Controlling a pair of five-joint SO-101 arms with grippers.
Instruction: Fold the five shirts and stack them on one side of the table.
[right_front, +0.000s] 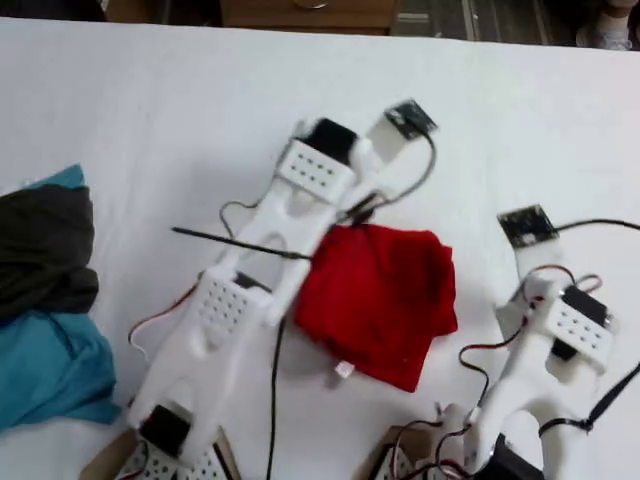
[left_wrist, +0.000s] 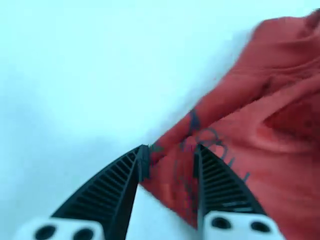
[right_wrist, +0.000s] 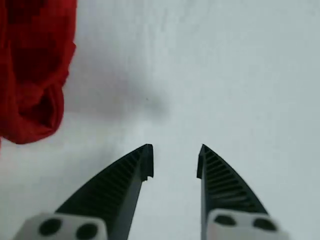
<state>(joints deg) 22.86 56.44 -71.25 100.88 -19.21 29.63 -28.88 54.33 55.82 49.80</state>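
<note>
The white-covered bench (right_front: 150, 90) carries everything. The left arm (right_front: 250, 290) lies stretched long across its middle from the near edge, its wrist bent down over the far-left edge of the red shirt (right_front: 385, 300). That shirt sits near the centre of the bench, bunched into a rough, rumpled square, so it looks only partly folded. At the left edge of the bench, well apart from it, a dark shirt (right_front: 45, 250) rests on a teal shirt (right_front: 50, 365), loosely heaped, which I take to be the stacking side. The right arm (right_front: 560, 330) is drawn in close to its base, just to the right of the red shirt. The left pincer (left_wrist: 170, 155) is released, its jaws spread astride the shirt's printed edge. The right pincer (right_wrist: 175, 155) is also released, hovering over bare bench with the red shirt off to one side. The step in hand appears to be a grasp for the next fold. That calls for clenching on the hem, then lifting it across.
</note>
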